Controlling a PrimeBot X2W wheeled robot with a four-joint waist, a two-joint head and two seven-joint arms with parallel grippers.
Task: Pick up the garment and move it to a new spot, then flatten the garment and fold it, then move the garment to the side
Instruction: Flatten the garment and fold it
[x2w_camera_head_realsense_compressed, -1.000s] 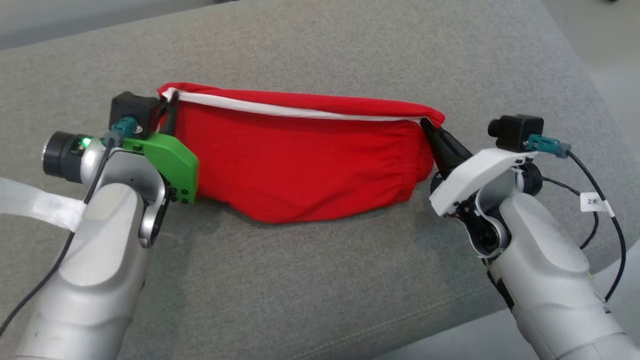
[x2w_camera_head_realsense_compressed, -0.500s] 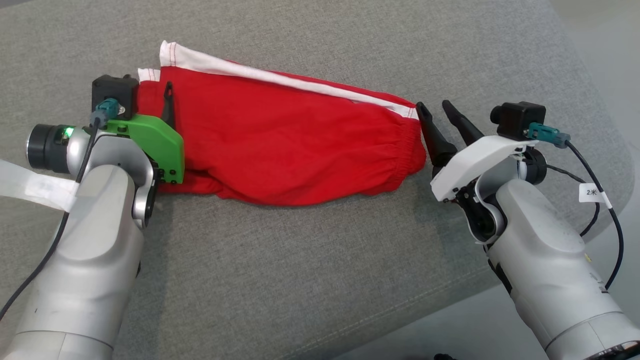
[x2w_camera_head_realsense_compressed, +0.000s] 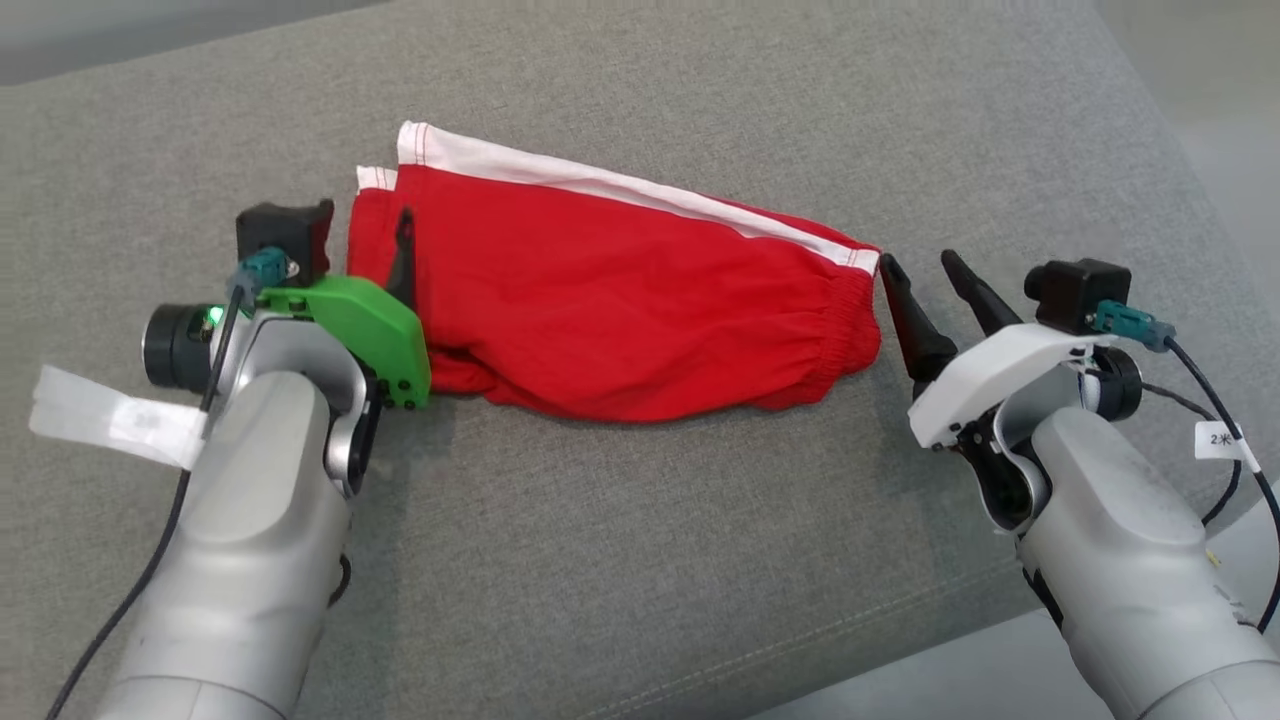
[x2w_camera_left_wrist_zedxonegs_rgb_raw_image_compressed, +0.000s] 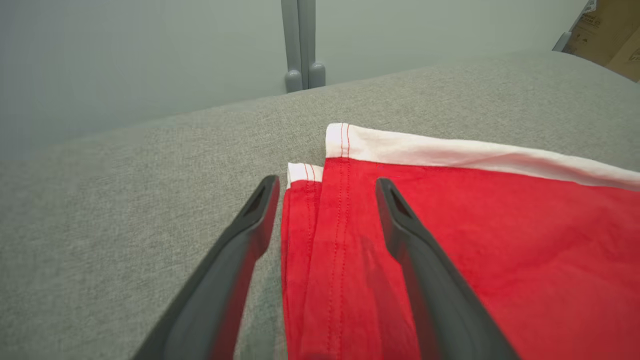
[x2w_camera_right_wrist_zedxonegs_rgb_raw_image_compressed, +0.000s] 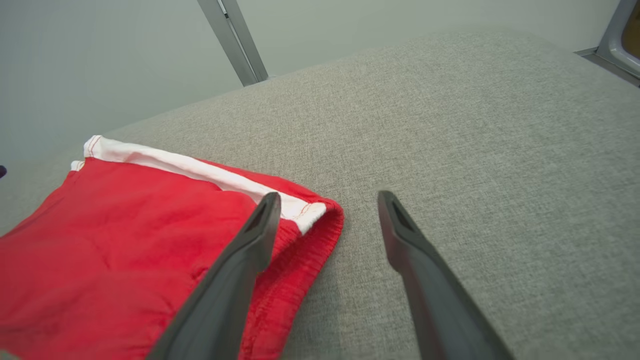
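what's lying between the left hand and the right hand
The red garment, lying on the grey cushion, spans the stretch from the open left hand to the open right hand; the head view shows it.

The red cloth garment with a white stripe (x2w_camera_head_realsense_compressed: 620, 300) lay folded flat on the grey upholstered cushion (x2w_camera_head_realsense_compressed: 640, 560), its length running left to right. The white stripe (x2w_camera_head_realsense_compressed: 600, 185) followed its far edge, slanting nearer toward the right. Its gathered elastic band (x2w_camera_head_realsense_compressed: 850, 320) formed the right end; two hemmed layers lay slightly offset at the left end. The near edge was rumpled.
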